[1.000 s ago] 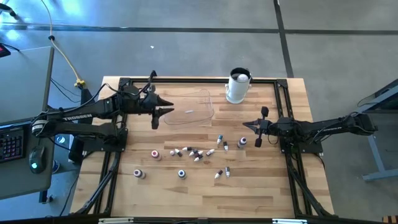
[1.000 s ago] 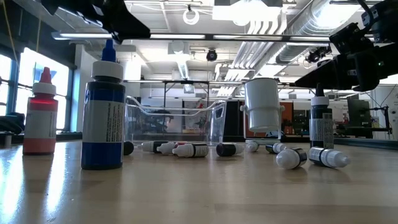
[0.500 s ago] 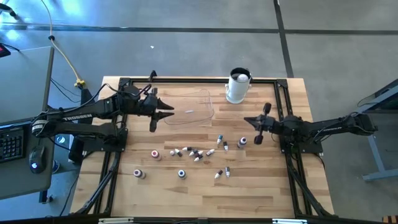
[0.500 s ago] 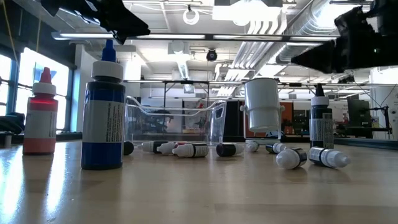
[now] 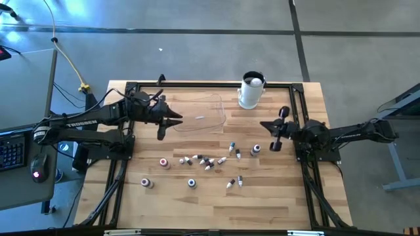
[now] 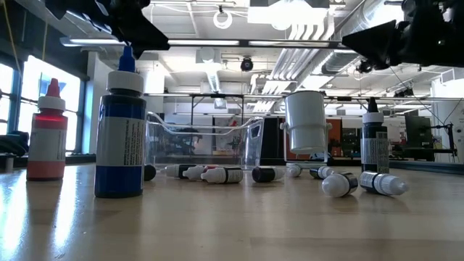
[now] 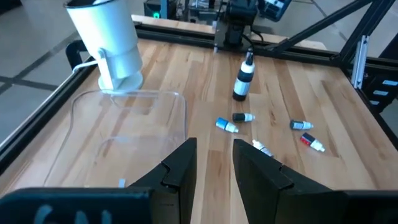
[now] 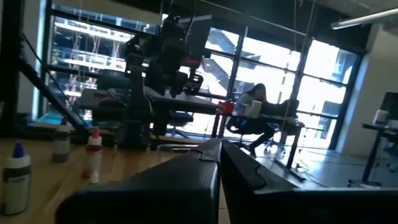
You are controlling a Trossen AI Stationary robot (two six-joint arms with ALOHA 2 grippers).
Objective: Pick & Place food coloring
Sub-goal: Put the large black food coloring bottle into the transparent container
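Several food coloring bottles (image 5: 209, 161) lying flat — axes mixed, left gripper (image 5: 176, 118) narrow, right gripper (image 5: 264, 124) closed — empty.

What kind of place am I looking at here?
Probably a robotics lab in an open office: two robot arms flank a wooden table, exposed ceiling ducts run overhead, and a person sits at a desk.
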